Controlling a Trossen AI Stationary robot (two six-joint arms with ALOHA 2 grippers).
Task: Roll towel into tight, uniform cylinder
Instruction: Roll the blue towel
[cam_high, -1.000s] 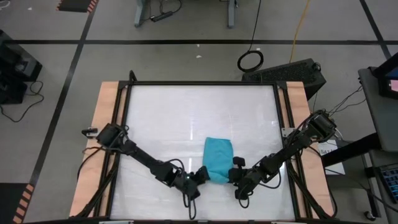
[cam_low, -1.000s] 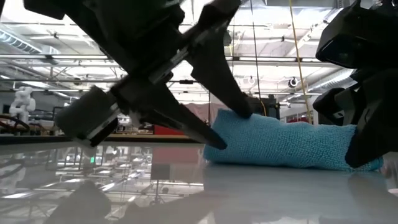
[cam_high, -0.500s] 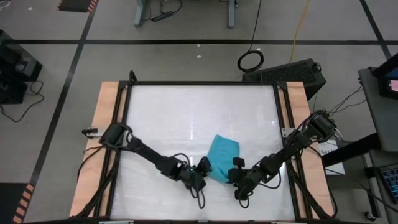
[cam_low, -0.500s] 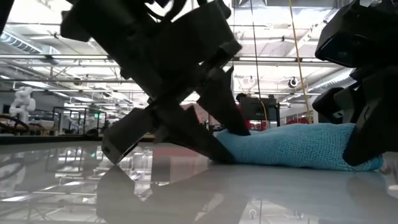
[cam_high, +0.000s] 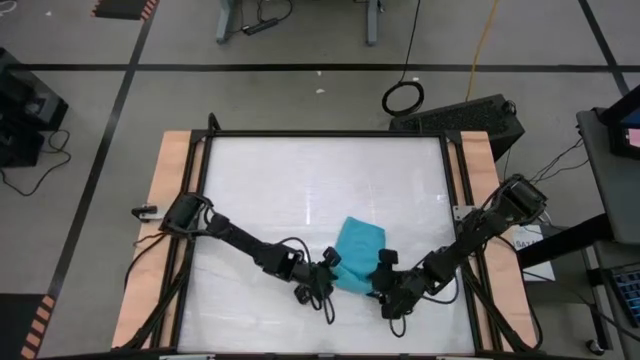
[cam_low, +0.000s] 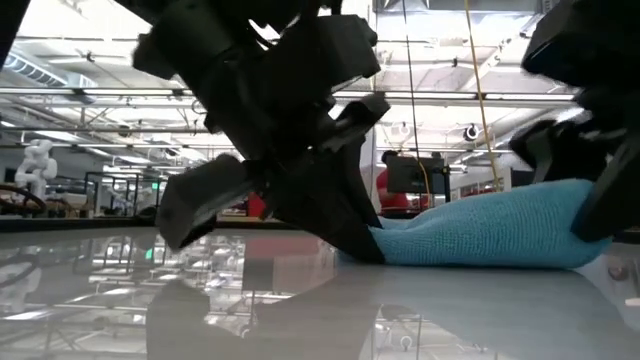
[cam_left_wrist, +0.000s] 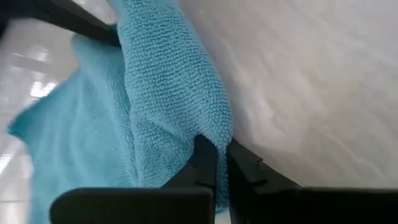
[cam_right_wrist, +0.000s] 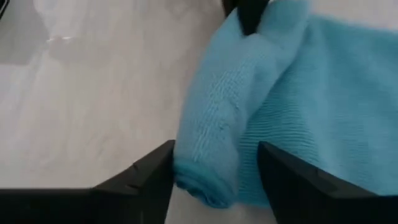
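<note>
The turquoise towel (cam_high: 360, 250) lies mostly flat, its near edge bunched up, on the white tabletop, near the front edge, its far end slanting toward the right. My left gripper (cam_high: 328, 266) sits at the towel's near left end and is shut on it. My right gripper (cam_high: 384, 270) stands open at the towel's near right end. In the right wrist view its two fingers stand on either side of the bunched end (cam_right_wrist: 202, 177). The low view shows the towel (cam_low: 480, 235) resting flat on the table between both grippers. My left gripper pinches a folded edge of the towel's near left end (cam_left_wrist: 208, 127) between its two fingers, several layers thick. The fingers come slanting down from the table's left. The towel lies slack on the table. Whether my right gripper touches the towel, I cannot tell.
The white tabletop (cam_high: 300, 180) has free room across its far half. Wooden side rails (cam_high: 170, 200) and a black frame border it. Loose cables (cam_high: 320, 300) hang by the left gripper near the front edge.
My left gripper has moved toward the table's right onto the towel's near left end and shut on it. My right gripper has opened and let go of the near right end. The towel has turned, its far end swinging toward the right.
</note>
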